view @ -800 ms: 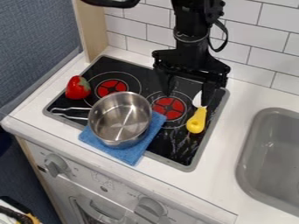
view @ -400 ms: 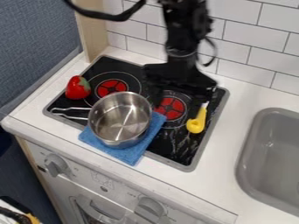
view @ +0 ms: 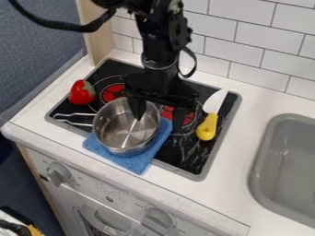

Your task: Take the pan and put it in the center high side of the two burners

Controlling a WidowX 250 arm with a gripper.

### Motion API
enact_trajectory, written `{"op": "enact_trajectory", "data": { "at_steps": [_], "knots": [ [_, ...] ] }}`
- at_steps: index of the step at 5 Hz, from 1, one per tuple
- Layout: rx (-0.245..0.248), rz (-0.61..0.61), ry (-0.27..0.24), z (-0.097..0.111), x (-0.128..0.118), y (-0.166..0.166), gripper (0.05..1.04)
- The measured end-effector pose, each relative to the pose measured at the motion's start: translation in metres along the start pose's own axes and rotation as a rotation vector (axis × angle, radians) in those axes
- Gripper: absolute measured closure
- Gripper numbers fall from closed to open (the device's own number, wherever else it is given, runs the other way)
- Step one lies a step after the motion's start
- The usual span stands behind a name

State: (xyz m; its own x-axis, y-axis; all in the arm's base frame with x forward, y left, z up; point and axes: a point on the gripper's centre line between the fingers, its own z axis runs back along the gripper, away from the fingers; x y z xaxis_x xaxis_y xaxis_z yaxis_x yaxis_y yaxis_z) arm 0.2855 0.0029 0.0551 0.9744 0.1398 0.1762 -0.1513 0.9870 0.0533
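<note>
Just left of the middle of the frame, we see the pan (view: 115, 134) sitting on a blue cloth (view: 137, 162) over the black stovetop (view: 184, 163), its handle pointing left. Above the pan's right side hangs the pincer (view: 159, 116), its fingers apart, one over the pan's opening and the other right of the rim; farther right we find a yellow-handled knife (view: 208, 126).

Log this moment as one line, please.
gripper open at pan's right rim | pan on blue cloth, in front of burners | knife at right | placement not done
</note>
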Motion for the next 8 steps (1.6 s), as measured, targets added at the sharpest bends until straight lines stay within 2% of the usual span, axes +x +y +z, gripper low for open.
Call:
{"op": "enact_trajectory", "data": {
  "at_steps": [1, 2, 4, 5, 6, 7, 8],
  "knots": [
    [0.014, 0.023, 0.071, -0.026, -0.007, 0.005, 0.084],
    [0.014, 0.03, 0.088, -0.034, -0.007, 0.005, 0.134],
    [0.006, 0.004, 0.069, -0.034, -0.005, -0.002, 0.724],
    [-0.002, 0.004, 0.065, -0.031, -0.007, -0.002, 0.932],
    [-0.01, -0.008, 0.047, -0.025, -0.005, -0.003, 1.006],
    [-0.011, -0.047, 0.025, -0.001, 0.0, -0.001, 1.008],
    [-0.01, -0.161, -0.028, 0.033, 0.033, -0.009, 1.008]
  ]
}}
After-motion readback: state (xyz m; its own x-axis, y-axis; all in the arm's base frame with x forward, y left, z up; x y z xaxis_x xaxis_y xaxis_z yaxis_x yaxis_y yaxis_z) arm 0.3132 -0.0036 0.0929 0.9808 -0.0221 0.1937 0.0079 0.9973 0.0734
